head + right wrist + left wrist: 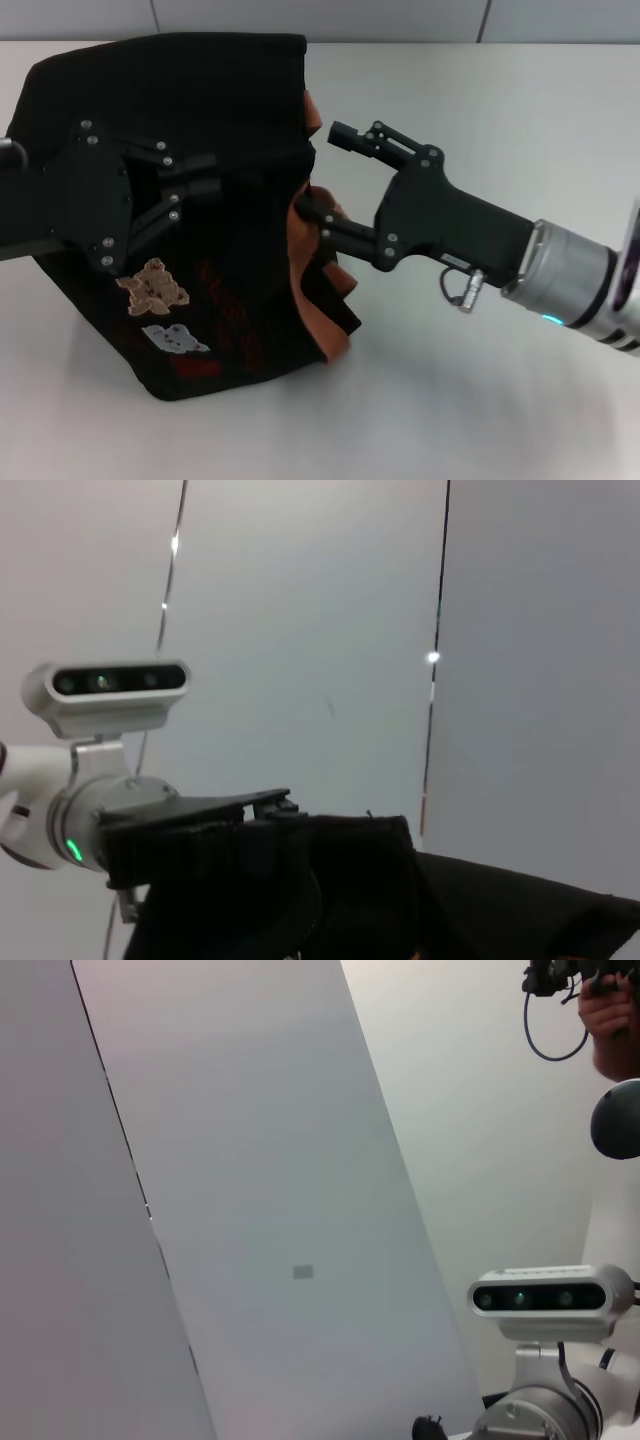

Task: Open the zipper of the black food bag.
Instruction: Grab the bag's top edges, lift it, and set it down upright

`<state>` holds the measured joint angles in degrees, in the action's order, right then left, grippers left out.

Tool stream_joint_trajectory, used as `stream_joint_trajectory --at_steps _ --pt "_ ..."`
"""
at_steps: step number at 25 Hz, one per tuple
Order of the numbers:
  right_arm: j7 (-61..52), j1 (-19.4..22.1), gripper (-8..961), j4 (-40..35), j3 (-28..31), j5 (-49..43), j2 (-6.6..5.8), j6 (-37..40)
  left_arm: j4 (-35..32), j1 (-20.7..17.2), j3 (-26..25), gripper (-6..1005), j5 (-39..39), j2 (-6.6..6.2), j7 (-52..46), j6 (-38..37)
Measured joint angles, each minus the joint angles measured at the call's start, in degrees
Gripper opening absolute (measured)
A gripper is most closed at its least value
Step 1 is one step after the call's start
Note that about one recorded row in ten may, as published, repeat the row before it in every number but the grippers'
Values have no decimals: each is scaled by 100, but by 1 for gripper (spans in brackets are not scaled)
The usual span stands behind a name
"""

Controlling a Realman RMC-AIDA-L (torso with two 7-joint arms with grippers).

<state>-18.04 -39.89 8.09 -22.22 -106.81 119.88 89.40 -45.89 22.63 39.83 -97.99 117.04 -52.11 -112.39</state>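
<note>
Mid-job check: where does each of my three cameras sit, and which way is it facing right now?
Head view: up on the head, looking down at the black food bag on the white table; left claw over the bag, right claw at its orange trim.
Left wrist view: faces wall panels and the right arm's wrist camera; no bag.
Right wrist view: beside the bag, looking up.
Shared: both wrist views catch the other arm's wrist camera.

A plain white bench [480, 420] is taking up the whole foreground, and pale wall panels [320, 18] are running along behind it with thin dark seams [437, 650] showing between them. One panel is carrying a small grey sticker [303, 1272].
</note>
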Motion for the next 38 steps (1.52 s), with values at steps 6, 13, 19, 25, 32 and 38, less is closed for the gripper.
stream_joint_trajectory --at_steps 6,13,19,25,32,38 --pt "763 -34 753 567 547 -13 1 -327 51 7 6 94 -13 8 83 -14" --pt "716 250 753 569 793 19 0 -235 98 -85 -32 95 3 -38 130 -85" --pt "570 393 754 550 1078 -2 -6 -217 146 -118 -37 95 5 -45 227 -99" --pt "561 314 754 521 1015 -293 -9 -267 173 -119 -33 95 3 -48 238 -122" --pt "624 251 754 538 1084 -770 -2 -276 179 -112 -36 95 -7 -51 238 -134" --pt "636 217 754 707 1477 -746 1 -439 177 -102 9 95 -4 -20 237 -163"
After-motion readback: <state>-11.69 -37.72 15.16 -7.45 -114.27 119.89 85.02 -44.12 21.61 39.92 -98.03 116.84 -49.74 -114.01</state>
